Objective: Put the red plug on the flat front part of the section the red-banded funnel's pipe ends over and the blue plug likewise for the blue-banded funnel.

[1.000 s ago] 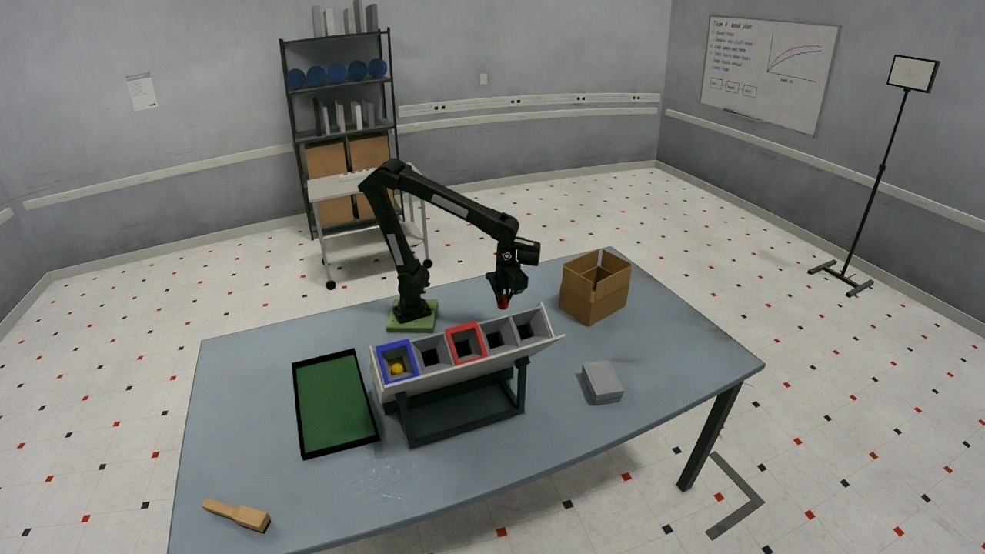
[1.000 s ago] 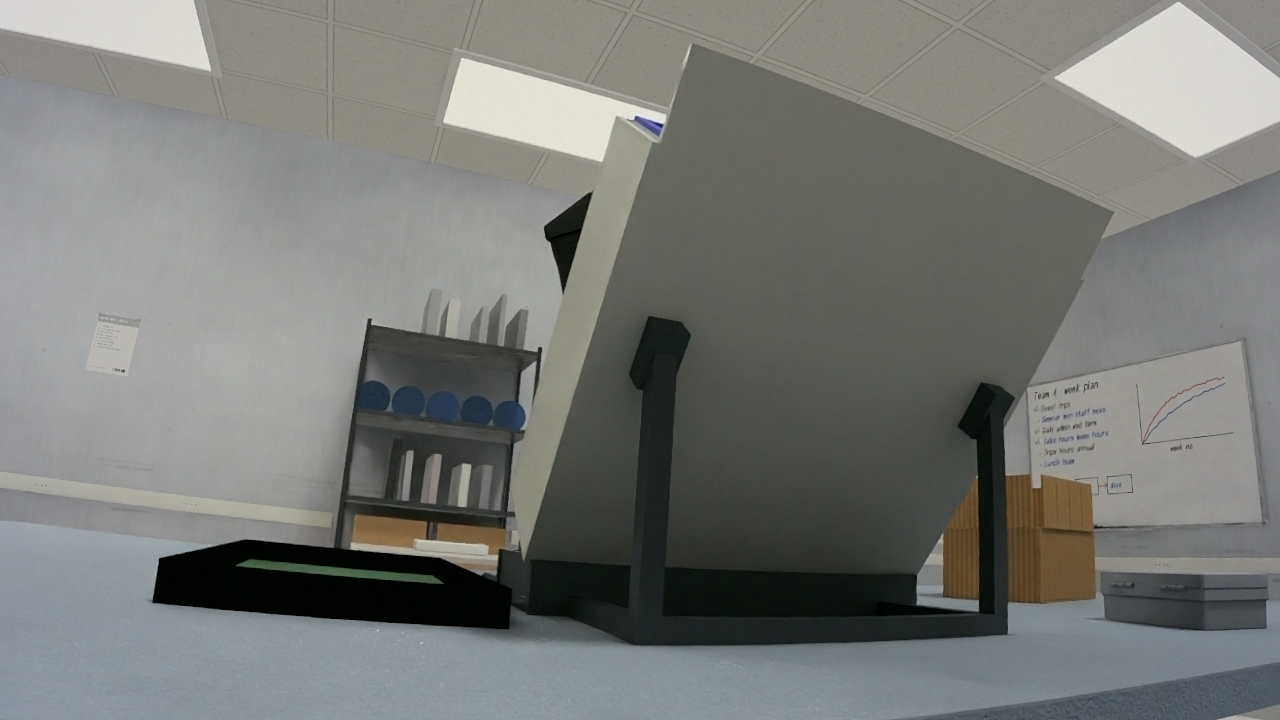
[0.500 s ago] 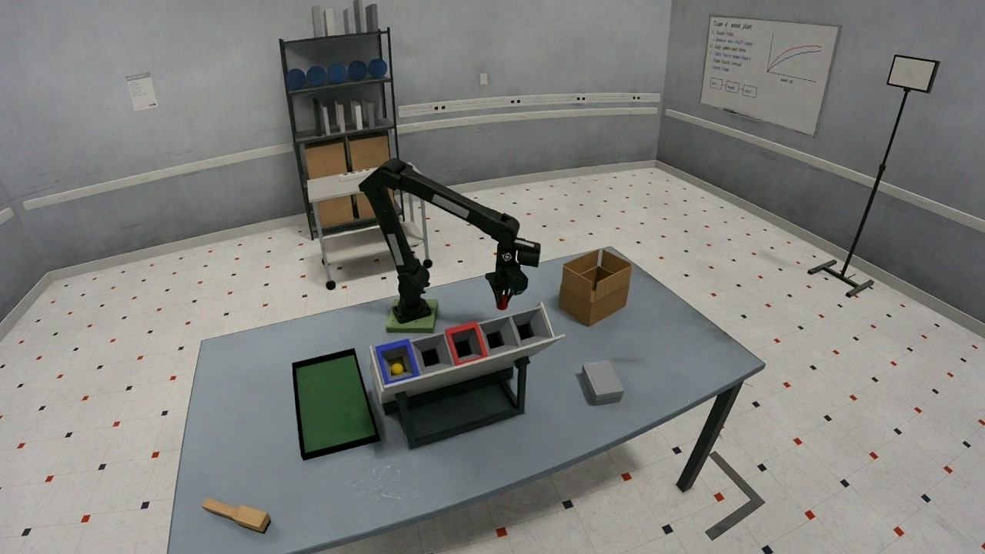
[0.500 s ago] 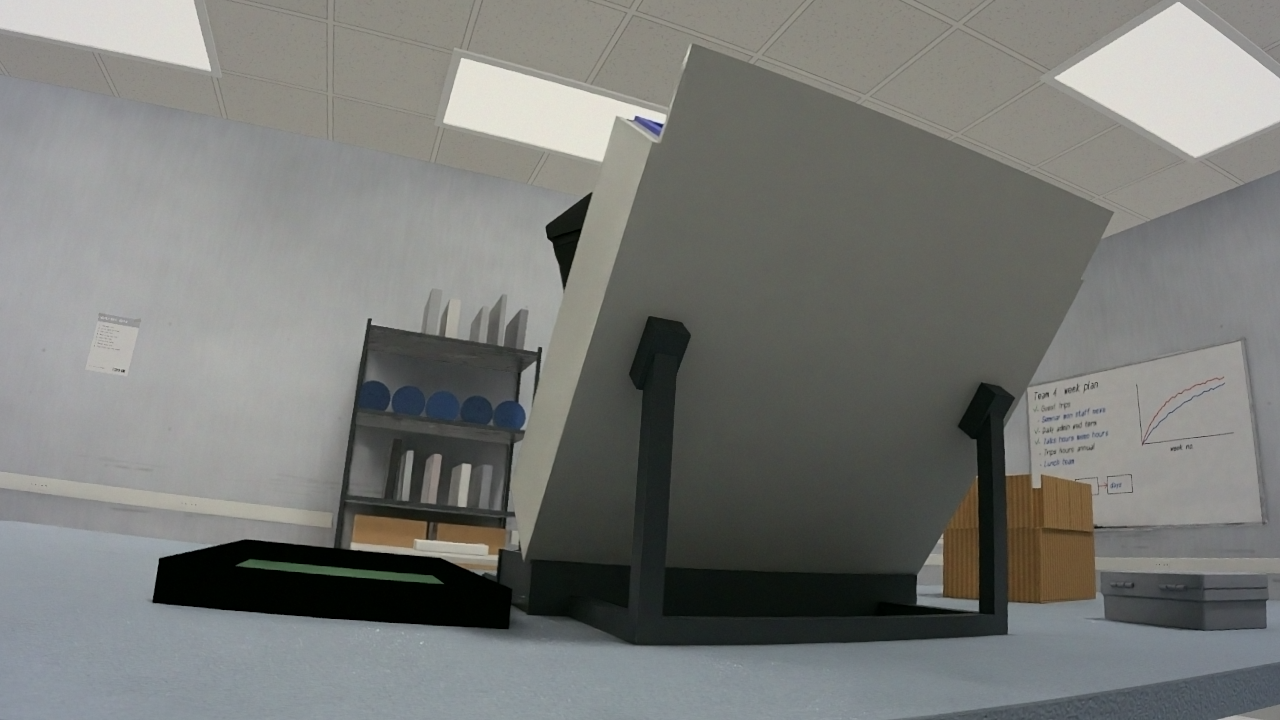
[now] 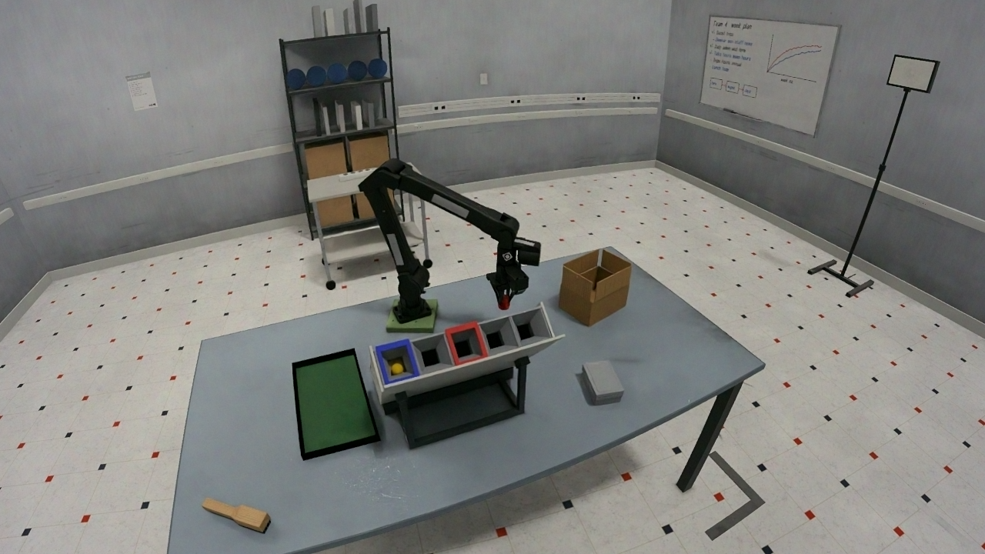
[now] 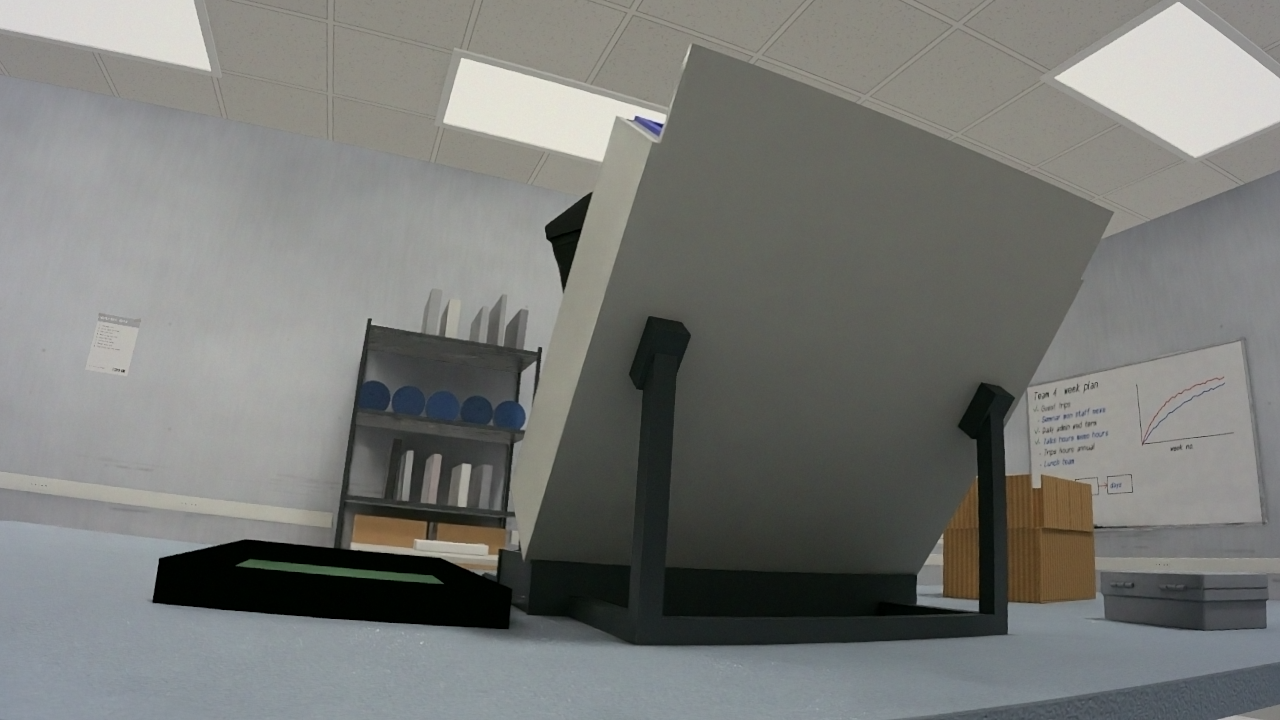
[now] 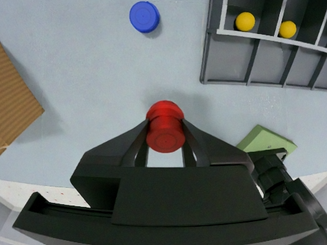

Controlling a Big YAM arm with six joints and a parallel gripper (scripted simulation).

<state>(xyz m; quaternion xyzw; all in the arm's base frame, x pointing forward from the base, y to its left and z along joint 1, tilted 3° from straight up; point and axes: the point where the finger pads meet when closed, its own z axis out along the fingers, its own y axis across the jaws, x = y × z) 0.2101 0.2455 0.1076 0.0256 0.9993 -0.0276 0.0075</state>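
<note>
My gripper (image 7: 165,124) (image 5: 505,300) is shut on the red plug (image 7: 165,127) (image 5: 505,302) and holds it above the table, behind the funnel rack. The blue plug (image 7: 144,16) lies flat on the table farther off in the wrist view. The sectioned catch tray (image 7: 235,79) shows at the wrist view's top right, with a yellow marble (image 7: 244,21) in one section and another yellow marble (image 7: 287,28) in the section beside it. In the top view the blue-banded funnel (image 5: 397,361) holds a yellow marble (image 5: 396,368), and the red-banded funnel (image 5: 465,342) stands two places to its right.
A green marble tray (image 5: 333,402) (image 6: 331,586) with a black rim lies left of the rack. A cardboard box (image 5: 594,285) (image 7: 13,99) stands at the back right. A grey case (image 5: 602,382) (image 6: 1181,598) and a wooden brush (image 5: 235,514) lie on the table. The white cover (image 6: 805,340) fills the exterior view.
</note>
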